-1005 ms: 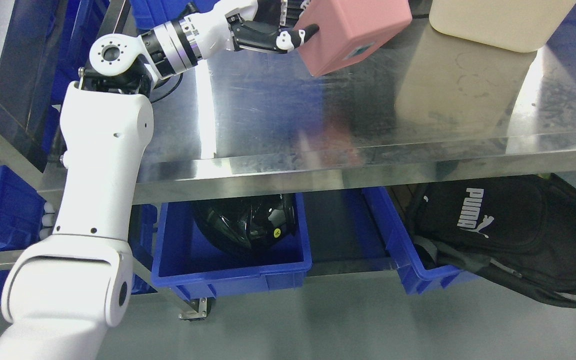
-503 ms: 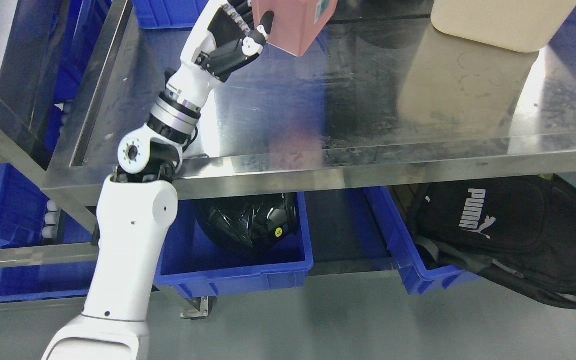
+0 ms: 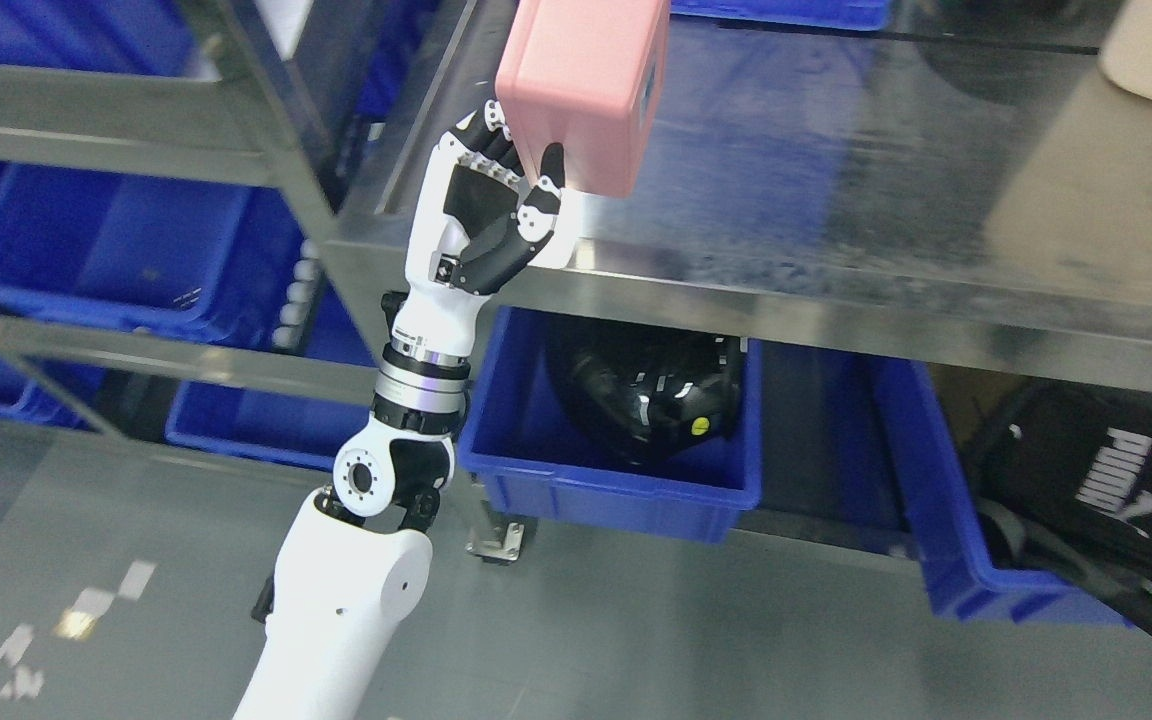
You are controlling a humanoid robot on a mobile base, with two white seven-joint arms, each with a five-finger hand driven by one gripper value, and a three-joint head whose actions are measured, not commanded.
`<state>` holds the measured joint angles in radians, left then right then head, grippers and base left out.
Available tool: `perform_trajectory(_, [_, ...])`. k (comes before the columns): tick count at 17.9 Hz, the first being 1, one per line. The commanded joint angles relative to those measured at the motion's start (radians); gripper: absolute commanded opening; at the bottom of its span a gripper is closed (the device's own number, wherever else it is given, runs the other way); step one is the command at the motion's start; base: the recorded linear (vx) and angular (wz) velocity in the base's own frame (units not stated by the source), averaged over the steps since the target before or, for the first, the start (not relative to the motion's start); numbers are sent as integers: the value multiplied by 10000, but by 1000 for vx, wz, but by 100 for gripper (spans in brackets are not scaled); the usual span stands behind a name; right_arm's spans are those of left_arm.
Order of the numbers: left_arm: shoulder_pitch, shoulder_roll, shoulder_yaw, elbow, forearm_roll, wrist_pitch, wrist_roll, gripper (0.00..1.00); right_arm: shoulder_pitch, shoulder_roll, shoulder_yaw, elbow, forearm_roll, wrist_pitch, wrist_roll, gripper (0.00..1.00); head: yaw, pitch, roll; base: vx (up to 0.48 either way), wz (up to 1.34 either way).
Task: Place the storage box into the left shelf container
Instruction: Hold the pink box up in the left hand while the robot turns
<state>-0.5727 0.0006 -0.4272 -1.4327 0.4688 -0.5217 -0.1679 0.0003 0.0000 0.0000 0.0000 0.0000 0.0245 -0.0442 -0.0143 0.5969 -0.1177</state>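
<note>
The left hand (image 3: 496,215) is closed around the pink box (image 3: 581,90). Its thumb presses on the front of the box and the other fingers (image 3: 481,150) go up behind it. I think it holds the box from below like this so the box can stay high and not bump the table (image 3: 836,200). The box is lifted up in the air, above the near left corner of the shiny table, and it does not touch the table.

Just to the left of the hand is the metal post of the shelf (image 3: 266,130). Past the post sits a big blue bin (image 3: 106,250) on the shelf, and it looks open on top. That is likely where the box should go. The post stands between the box and the bin, so the hand may need to pull toward the robot first and go around it. There is open floor (image 3: 636,640) under the arm, with lots of room to swing
</note>
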Motion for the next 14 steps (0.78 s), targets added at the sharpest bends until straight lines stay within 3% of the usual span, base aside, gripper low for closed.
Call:
perform_trajectory(1, [833,169,-1159,-1642,-70,-137,37,1,89,-175,-46,-175,15,-31,12,100,0,0,0,-91,892])
perform_trajectory(8, [1676,169,-532,-1611,-70,-137,37,1,89,-175,-46,-175,15,-31,12,100,0,8,0,-21,1443])
perform_trajectory(14, [2428,169,636,-1611,-70,-335,22,2,89,-175,-46,-175,15,-31,12,100,0,11,0,413,1639])
